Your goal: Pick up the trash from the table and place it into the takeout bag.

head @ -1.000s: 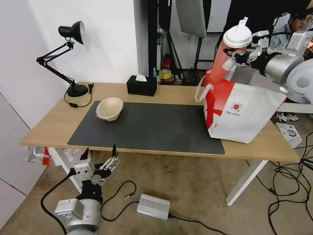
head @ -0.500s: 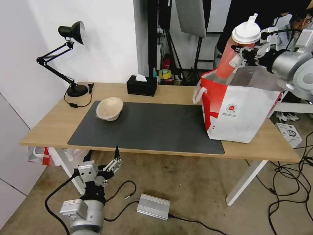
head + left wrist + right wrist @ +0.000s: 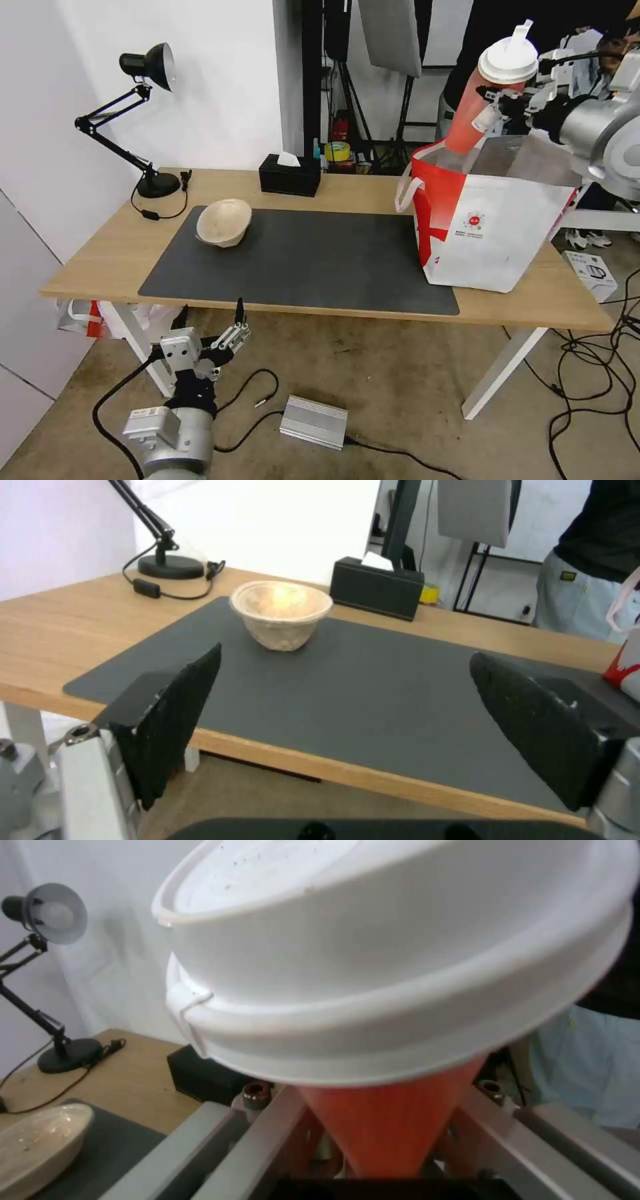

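My right gripper [image 3: 491,110] is shut on the tall red drink cup [image 3: 481,107] with its white dome lid [image 3: 400,950]. It holds the cup tilted in the air, base just over the open mouth of the red-and-white takeout bag [image 3: 493,220]. The bag stands upright at the right end of the table [image 3: 100,260]. A beige paper bowl [image 3: 225,222] sits on the dark grey mat's [image 3: 313,260] far left corner; it is also in the left wrist view [image 3: 281,614]. My left gripper [image 3: 210,320] hangs open in front of the table's front edge, well short of the bowl.
A black tissue box [image 3: 290,175] sits at the table's back edge and a black desk lamp [image 3: 143,100] at the back left. A silver box [image 3: 313,421] and cables lie on the floor. A person stands behind the bag.
The right gripper has lifted the cup higher and to the right, above the bag's mouth. The bag has gone from leaning to upright. The left gripper has dropped slightly.
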{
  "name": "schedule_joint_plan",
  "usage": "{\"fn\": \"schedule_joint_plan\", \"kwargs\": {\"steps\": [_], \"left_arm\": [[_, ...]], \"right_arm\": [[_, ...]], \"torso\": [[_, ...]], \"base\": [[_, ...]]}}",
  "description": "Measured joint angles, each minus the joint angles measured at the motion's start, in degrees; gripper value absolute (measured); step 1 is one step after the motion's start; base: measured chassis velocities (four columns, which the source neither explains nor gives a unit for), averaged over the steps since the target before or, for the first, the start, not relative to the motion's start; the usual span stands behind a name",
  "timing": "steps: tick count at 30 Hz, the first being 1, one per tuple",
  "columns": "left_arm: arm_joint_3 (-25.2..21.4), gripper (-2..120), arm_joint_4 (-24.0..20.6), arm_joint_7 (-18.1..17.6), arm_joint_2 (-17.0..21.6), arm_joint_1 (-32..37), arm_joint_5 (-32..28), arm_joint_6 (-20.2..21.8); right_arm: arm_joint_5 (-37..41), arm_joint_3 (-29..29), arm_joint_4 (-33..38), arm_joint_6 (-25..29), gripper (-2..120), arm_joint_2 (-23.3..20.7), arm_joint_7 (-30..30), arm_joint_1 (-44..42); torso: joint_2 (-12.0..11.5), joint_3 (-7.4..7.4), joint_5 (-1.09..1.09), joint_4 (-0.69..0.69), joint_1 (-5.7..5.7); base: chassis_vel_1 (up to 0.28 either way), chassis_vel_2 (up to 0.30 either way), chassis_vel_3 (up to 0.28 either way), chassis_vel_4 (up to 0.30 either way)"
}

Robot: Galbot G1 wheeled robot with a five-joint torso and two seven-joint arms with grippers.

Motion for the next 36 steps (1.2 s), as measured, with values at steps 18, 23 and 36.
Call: {"fn": "schedule_joint_plan", "kwargs": {"steps": [18, 23, 36], "left_arm": [[-0.01, 100, -0.2, -0.05, 0.23, 0.56, -0.02, 0.31], [0.0, 100, -0.37, -0.06, 0.24, 0.62, 0.19, 0.41], [0.28, 100, -0.56, -0.09, 0.27, 0.83, 0.29, 0.44]], "right_arm": [[-3.39, 5.24, -0.6, 0.93, 3, -0.06, -1.26, -7.94], [-3.42, 6.56, -0.77, 1.04, 3, -0.05, -1.74, -9.92], [-2.3, 8.63, -0.54, 0.81, 3, 0.47, 0.4, -13.8]], "torso": [[0.0, 0.0, 0.0, 0.0, 0.0], [0.0, 0.0, 0.0, -0.01, 0.0], [0.0, 0.0, 0.0, -0.01, 0.0]], "base": [[0.0, 0.0, 0.0, 0.0], [0.0, 0.0, 0.0, 0.0], [0.0, 0.0, 0.0, 0.0]]}}
